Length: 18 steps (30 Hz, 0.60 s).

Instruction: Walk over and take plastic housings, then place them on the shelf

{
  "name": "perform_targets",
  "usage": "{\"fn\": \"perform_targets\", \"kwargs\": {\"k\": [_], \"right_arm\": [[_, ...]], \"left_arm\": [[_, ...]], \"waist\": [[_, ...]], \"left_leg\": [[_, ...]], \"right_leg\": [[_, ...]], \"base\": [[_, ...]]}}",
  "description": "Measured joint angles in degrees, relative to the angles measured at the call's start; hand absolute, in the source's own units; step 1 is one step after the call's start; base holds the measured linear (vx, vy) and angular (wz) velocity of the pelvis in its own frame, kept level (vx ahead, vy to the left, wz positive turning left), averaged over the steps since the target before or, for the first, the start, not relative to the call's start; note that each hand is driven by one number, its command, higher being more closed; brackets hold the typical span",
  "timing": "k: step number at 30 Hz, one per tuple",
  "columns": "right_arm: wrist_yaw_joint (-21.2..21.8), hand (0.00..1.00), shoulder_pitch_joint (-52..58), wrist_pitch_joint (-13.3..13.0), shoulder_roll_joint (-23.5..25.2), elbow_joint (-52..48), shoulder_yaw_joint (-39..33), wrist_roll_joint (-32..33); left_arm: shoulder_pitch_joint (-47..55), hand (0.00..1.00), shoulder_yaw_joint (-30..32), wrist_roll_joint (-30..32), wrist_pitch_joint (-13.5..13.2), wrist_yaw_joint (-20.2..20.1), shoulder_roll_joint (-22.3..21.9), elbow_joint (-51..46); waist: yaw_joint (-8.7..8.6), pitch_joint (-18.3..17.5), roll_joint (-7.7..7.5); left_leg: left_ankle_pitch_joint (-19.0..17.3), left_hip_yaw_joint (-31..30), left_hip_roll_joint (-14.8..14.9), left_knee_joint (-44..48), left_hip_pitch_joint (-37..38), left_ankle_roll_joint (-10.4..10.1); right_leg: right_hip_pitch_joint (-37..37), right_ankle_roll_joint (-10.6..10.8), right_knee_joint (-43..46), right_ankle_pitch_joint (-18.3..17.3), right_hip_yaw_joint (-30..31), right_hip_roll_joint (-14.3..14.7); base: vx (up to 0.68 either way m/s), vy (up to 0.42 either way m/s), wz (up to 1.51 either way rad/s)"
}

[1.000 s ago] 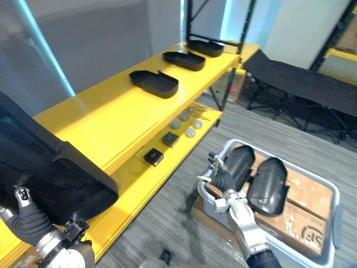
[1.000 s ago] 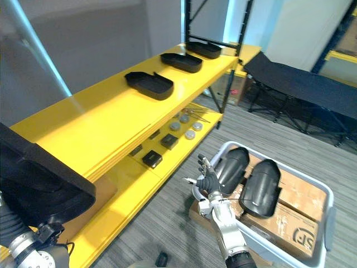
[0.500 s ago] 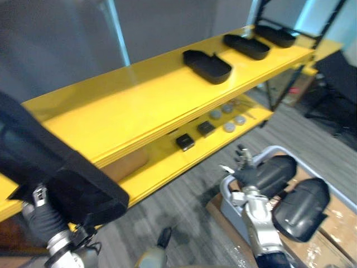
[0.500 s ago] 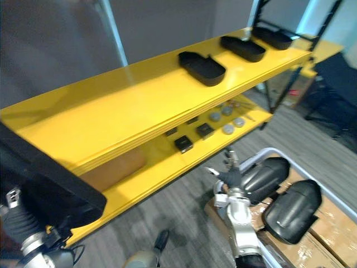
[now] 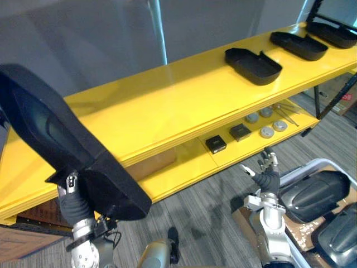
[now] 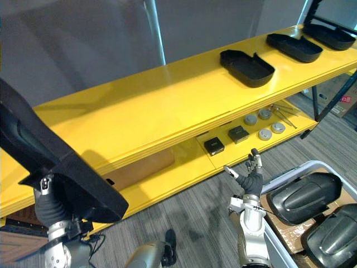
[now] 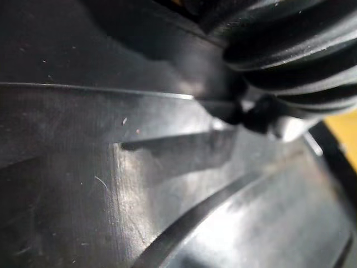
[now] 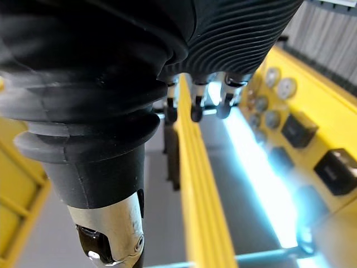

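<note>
levelling the black plastic housing (image 5: 56, 139) comes first: it rides tilted above the left hand (image 5: 71, 200), whose grasp i cannot tell; the right hand (image 6: 254, 180) hangs spread and empty; lower it flat onto bare yellow shelf (image 5: 167, 109), well short of the placed housings (image 5: 254, 58)

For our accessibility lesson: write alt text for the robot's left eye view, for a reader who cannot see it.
The left hand carries a large black plastic housing before a yellow shelf, where three similar housings lie in a row. The right hand hangs open beside a grey bin with more housings.
</note>
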Motion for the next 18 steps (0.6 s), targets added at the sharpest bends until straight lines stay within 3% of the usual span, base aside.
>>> {"fn": "perform_targets", "kwargs": {"k": [1, 2, 3, 4, 5, 7, 9, 11, 12, 14, 15, 16, 18], "right_arm": [[1.6, 0.0, 0.0, -0.6, 0.5, 0.0, 0.1, 1.9], [2.7, 0.0, 0.0, -1.1, 0.7, 0.0, 0.2, 2.8], [5.4, 0.0, -0.1, -1.6, 0.6, -0.2, 0.8, 3.7], [7.0, 0.0, -0.2, -1.6, 0.6, -0.2, 1.2, 3.6], [9.2, 0.0, -1.0, -1.6, 0.3, -0.2, 2.1, 3.6], [10.3, 0.0, -1.7, -1.6, 0.1, -0.3, 2.6, 3.6], [10.8, 0.0, -2.4, -1.6, -0.7, -1.1, 2.2, 3.7], [10.5, 0.0, -2.4, -1.5, -1.9, -1.6, 1.4, 3.7], [10.5, 0.0, -2.4, -1.5, -2.4, -2.1, 0.2, 3.6], [11.0, 0.0, -2.6, -1.5, -2.9, -3.2, -0.6, 3.6], [11.9, 0.0, -3.3, -1.6, -3.2, -3.5, -0.5, 3.6], [12.3, 0.0, -5.2, -1.6, -4.5, -3.3, -0.3, 3.6], [13.1, 0.0, -7.2, -1.7, -5.8, -3.6, -0.2, 3.7]], "left_arm": [[-0.7, 1.0, 0.9, 2.2, 0.0, 0.9, 0.9, -0.1], [-0.9, 1.0, 1.4, 3.3, 0.0, 1.6, 1.5, -0.4], [-1.5, 1.0, 2.4, 7.1, 0.0, 3.1, 2.6, -0.9], [-2.0, 1.0, 3.3, 9.0, 0.0, 3.8, 3.3, -1.2], [-2.8, 1.0, 4.0, 11.2, 0.0, 5.6, 4.8, -2.2], [-3.6, 1.0, 4.5, 11.6, 0.0, 6.8, 6.2, -2.6], [-7.4, 1.0, 4.4, 11.6, 0.5, 7.2, 8.8, -2.6], [-10.5, 1.0, 4.2, 11.3, 0.9, 7.4, 9.7, -2.4], [-11.6, 1.0, 4.0, 11.4, 1.6, 7.7, 10.1, -2.4], [-11.1, 1.0, 4.1, 11.8, 2.0, 8.4, 10.1, -2.4], [-10.3, 1.0, 4.4, 12.2, 2.2, 9.1, 10.1, -2.4], [-9.6, 1.0, 5.0, 13.3, 2.7, 9.8, 8.5, -1.5], [-8.4, 1.0, 5.0, 13.4, 2.9, 9.7, 6.2, -1.4]], "waist": [[-0.09, 0.2, 0.03], [-0.14, 0.2, 0.18], [-0.18, 0.3, 0.24], [-0.22, 0.3, 0.41], [-0.96, 0.7, 0.97], [-1.71, 0.7, 1.02], [-3.12, 0.7, 1.16], [-3.51, 0.4, 0.61], [-3.85, 0.0, 0.0], [-3.79, -0.7, -1.07], [-3.51, -1.4, -1.54], [-2.73, -2.1, -0.83], [-2.75, -3.3, 1.28]], "left_leg": [[-0.2, -0.2, -0.2, -2.0, 2.9, 0.7], [-0.3, -0.2, -0.1, -2.7, 4.2, 1.5], [-0.8, -0.4, 0.0, -3.7, 6.4, 2.2], [-1.1, -0.5, 0.2, -4.6, 7.9, 2.5], [-1.6, -1.5, 0.7, -5.4, 9.5, 2.6], [-1.7, -2.3, 0.9, -6.3, 10.2, 2.6], [-2.1, -5.5, 0.7, -6.4, 10.3, 1.9], [-2.3, -8.2, -0.3, -6.3, 10.2, 0.8], [-2.4, -10.3, -1.4, -6.3, 10.3, 0.5], [-2.8, -12.1, -2.4, -6.3, 11.4, -0.1], [-3.2, -12.7, -2.8, -5.6, 11.3, -0.7], [-4.2, -12.8, -2.1, -4.1, 10.7, -2.2], [-4.8, -12.6, 0.0, -3.7, 10.0, -3.3]], "right_leg": [[-2.4, -1.9, 5.5, 6.7, 2.4, -1.3], [-3.5, -2.2, 8.9, 7.0, 3.5, -2.0], [-7.0, -4.1, 17.3, 4.2, 4.0, -3.4], [-9.3, -4.3, 21.3, 1.4, 4.0, -3.2], [-12.6, -3.3, 23.1, -3.0, 4.2, -1.1], [-15.4, -2.3, 20.9, -5.5, 6.0, 1.6], [-18.5, 1.0, 7.2, -9.3, 12.3, 8.1], [-18.5, 3.8, -5.8, -9.6, 20.3, 11.7], [-17.4, 5.6, -11.4, -8.5, 22.2, 11.9], [-15.2, 6.3, -17.1, -7.6, 20.6, 11.4], [-13.7, 5.7, -20.9, -5.9, 19.2, 11.5], [-11.3, 5.2, -25.5, -2.7, 17.3, 12.8], [-8.6, 4.8, -30.2, -1.7, 15.8, 15.2]], "base": [[0.25, 0.18, 0.07], [0.28, 0.184, 0.0], [0.2, 0.123, -0.02], [0.28, 0.16, 0.03], [0.21, 0.11, 0.11], [0.17, 0.07, 0.25], [0.17, 0.004, 0.64], [0.18, -0.095, 0.96], [0.21, -0.164, 1.12], [0.2, -0.197, 0.7], [0.25, -0.288, 0.38], [0.26, -0.317, 0.37], [0.23, -0.236, 0.3]]}}
